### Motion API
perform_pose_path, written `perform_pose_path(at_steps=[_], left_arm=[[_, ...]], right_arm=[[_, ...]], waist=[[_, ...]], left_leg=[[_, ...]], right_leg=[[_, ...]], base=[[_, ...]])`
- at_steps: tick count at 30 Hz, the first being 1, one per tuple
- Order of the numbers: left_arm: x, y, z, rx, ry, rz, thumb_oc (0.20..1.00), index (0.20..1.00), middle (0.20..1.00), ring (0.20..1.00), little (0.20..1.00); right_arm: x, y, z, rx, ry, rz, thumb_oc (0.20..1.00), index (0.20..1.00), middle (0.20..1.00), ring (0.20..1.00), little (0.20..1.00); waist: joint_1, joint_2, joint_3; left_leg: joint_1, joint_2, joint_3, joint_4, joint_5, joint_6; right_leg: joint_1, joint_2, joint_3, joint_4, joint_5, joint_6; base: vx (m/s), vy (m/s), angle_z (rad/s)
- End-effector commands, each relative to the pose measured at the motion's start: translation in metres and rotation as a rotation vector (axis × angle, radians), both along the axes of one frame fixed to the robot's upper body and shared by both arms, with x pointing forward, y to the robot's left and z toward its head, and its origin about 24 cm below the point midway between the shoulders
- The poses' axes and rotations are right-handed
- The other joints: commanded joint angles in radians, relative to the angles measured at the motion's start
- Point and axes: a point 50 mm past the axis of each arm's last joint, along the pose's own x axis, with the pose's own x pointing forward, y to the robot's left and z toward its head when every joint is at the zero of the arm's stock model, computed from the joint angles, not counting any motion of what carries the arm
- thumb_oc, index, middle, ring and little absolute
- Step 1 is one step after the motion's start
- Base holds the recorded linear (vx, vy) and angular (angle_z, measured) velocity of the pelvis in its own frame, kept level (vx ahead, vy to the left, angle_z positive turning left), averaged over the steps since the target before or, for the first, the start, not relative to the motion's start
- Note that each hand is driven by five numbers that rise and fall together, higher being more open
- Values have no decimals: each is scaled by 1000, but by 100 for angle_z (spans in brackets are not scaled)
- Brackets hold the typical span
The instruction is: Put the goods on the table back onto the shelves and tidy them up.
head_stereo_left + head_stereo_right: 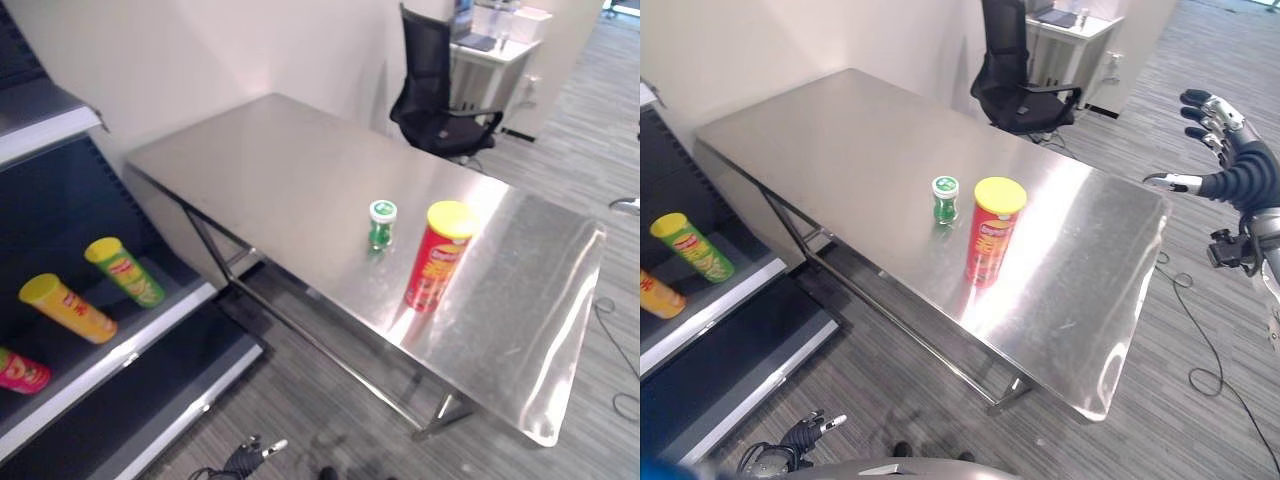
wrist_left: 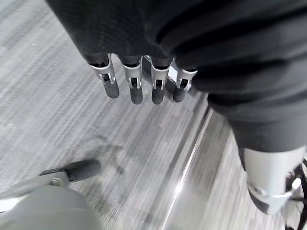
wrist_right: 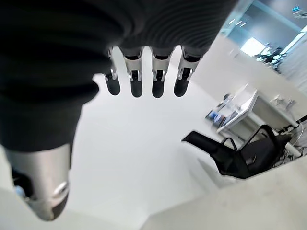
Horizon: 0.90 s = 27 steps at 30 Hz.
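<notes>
You're looking down on a smooth, mirror-bright steel surface running from upper left to lower right of the frame. Two goods stand upright on it near the right centre: a tall red can with a yellow lid, a plain cylinder, and just beside it to the left, a short green jar with a round white-and-green cap. They sit close but apart.

At the left edge you've got the shelf, dark boards with pale front lips. Standing upright on it are a green can, a yellow can and, lower left corner, a pink can.

Your right robot hand hangs at the right edge of the right eye view, well apart from the red can, past the surface's far corner, fingers spread and straight, holding nothing. Your left robot hand shows at the bottom left, low over the striped grey carpet, fingers straight and empty, well apart from both goods.

A black mesh chair stands at the top, beyond the surface.
</notes>
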Motion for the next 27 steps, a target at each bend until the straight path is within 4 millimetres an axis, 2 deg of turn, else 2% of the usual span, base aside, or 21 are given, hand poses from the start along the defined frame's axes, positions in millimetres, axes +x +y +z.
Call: perform_pose_path(at_steps=[1, 5, 16, 27], left_arm=[[15, 7, 6, 32, -50, -46, 1000, 1000, 1000, 1000, 1000], [12, 9, 6, 34, -51, -37, 1000, 1000, 1000, 1000, 1000], [11, 4, 4, 25, -44, -49, 1000, 1000, 1000, 1000, 1000], [9, 1, 3, 17, -41, -52, 1000, 1000, 1000, 1000, 1000]], right_arm=[[9, 1, 10, -79, 7, 13, 1000, 1000, 1000, 1000, 1000], [17, 19, 4, -49, 64, 133, 1000, 1000, 1000, 1000, 1000], [29, 49, -13, -105, 159, 271, 1000, 1000, 1000, 1000, 1000], [30, 63, -22, -125, 192, 334, 1000, 1000, 1000, 1000, 1000]], waist=[[38, -14, -9], [55, -10, -9], [82, -5, -16], [96, -2, -19]], left_leg=[[40, 84, 47, 12, -81, -86], [31, 84, 30, 12, -72, -93], [22, 85, 7, 12, -63, -101], [16, 84, -8, 12, -60, -102]], right_leg=[[-18, -165, -42, 39, 12, 164], [-8, -168, -69, 38, 9, 161], [10, -168, -104, 29, 5, 156], [14, -171, -125, 27, 3, 154]], base=[[-1, -41, 18], [-1, -29, 17], [-1, -13, 7], [-2, -1, 5]])
